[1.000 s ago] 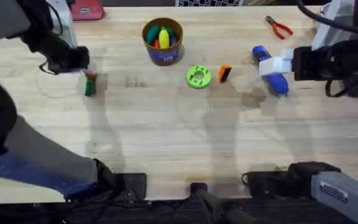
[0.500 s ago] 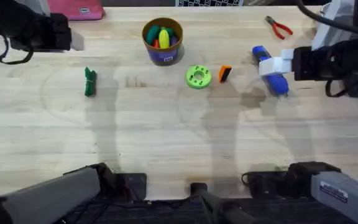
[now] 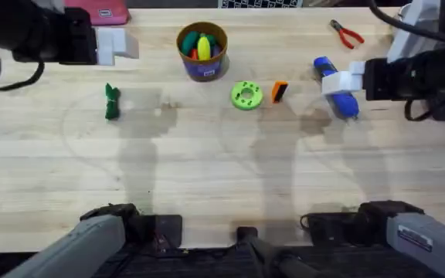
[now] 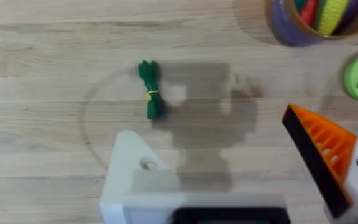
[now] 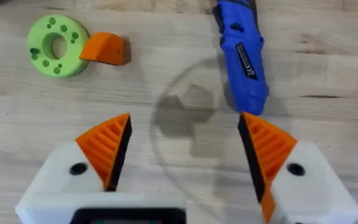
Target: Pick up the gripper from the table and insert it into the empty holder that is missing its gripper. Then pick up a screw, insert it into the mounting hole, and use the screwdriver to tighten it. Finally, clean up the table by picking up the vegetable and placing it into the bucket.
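my left gripper is the one short a pad: one finger carries an orange wedge, the other is a bare white holder with its mounting hole showing. jaws stand apart, nothing between them. it's moving rightward over the back left of the table, i'd guess so the empty holder is presented and reachable

right gripper has both orange pads, also apart and empty, hovering just beside the screwdriver. blue body lies flat on the wood, its near end just beyond my right pad. sensible staging for the screw step, but that step isn't first

the loose gripper lies on the table just right of the green disc, dark side facing away from the disc. from the right gripper it's off toward the table middle, near but not under the jaws; from the left gripper it's well apart, past the bucket. so the right arm looks like the one to fetch it

vegetable lies flat on the wood under the left gripper, just ahead of the bare holder's tip in the wrist view, not touching. bucket already holds coloured toys and sits between vegetable and disc, further back. cleanup is last, so it stays put for now

pliers far right corner, unused. can't make out a screw anywhere; may be in the disc's holes, can't tell
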{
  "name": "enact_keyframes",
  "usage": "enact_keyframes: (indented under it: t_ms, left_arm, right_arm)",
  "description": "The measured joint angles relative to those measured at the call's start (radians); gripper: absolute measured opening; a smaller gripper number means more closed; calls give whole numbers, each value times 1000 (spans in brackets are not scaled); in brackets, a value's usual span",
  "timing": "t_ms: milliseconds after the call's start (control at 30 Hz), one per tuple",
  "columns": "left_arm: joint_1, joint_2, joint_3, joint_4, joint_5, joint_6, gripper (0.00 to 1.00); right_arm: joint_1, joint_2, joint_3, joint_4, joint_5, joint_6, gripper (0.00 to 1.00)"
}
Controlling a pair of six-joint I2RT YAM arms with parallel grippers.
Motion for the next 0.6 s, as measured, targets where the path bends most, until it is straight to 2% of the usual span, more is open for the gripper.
enact_keyframes:
  t_ms: [133, 333, 600]
  left_arm:
    - [-54, -70, 0, -25, 21, -19, 986]
    - [-151, -127, 0, -19, 94, -40, 985]
    - [-165, -140, 0, -53, 184, -47, 985]
  right_arm:
    - [0, 0, 0, 0, 0, 0, 994]
    - [0, 0, 0, 0, 0, 0, 994]
    - [0, 0, 0, 0, 0, 0, 993]
